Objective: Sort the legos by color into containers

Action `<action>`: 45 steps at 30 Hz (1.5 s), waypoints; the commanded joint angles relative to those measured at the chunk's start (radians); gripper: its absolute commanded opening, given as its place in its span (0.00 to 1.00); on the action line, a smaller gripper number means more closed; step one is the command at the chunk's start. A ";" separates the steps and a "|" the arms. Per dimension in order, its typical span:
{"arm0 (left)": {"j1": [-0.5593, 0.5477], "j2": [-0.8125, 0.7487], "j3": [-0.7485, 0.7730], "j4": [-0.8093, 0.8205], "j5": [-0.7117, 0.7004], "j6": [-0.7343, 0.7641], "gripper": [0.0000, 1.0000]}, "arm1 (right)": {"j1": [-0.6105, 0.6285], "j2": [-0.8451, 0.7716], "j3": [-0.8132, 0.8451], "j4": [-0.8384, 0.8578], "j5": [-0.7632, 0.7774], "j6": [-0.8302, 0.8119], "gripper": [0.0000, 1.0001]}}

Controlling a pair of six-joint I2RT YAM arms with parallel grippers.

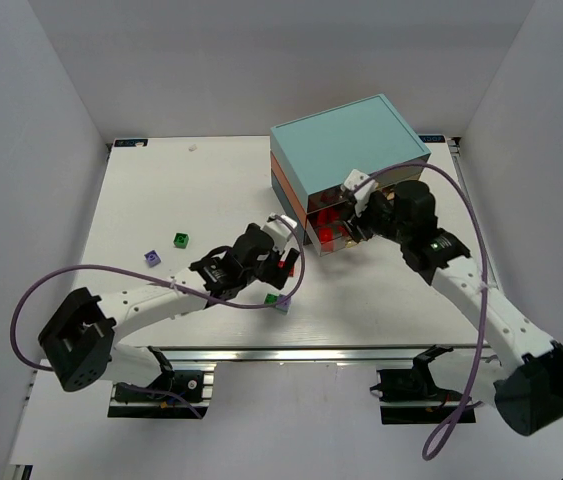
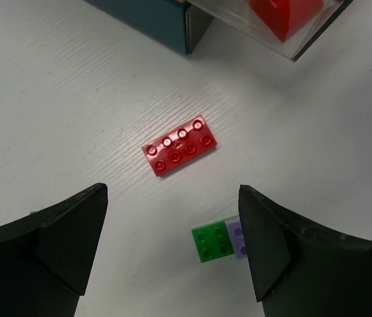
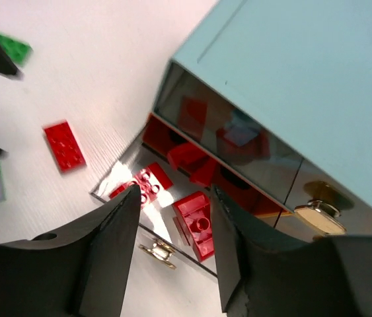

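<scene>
Left claw [image 2: 172, 198] is hovering wide open, empty, with red brick [image 2: 179, 146] lying on tabletop [image 2: 73, 86] centred just ahead, long axis running nearly finger to finger.

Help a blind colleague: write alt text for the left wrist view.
A red lego lies studs-up on the white table ahead of the left gripper, jaws open. A green lego and a lilac lego sit beside one jaw.

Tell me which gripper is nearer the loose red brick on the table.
Left. The left gripper hovers over the red brick, jaws open either side; the right gripper is apart, above the open drawer.
</scene>
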 commanded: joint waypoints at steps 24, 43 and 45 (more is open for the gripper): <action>0.011 0.457 0.263 0.014 -0.101 -0.302 0.98 | -0.164 -0.216 -0.160 0.091 -0.350 0.180 0.88; 0.011 0.326 0.158 0.100 -0.213 -0.282 0.96 | -0.204 -0.205 -0.171 0.095 -0.393 0.185 0.88; 0.011 0.301 0.136 0.115 -0.222 -0.279 0.94 | -0.209 -0.202 -0.173 0.097 -0.396 0.185 0.88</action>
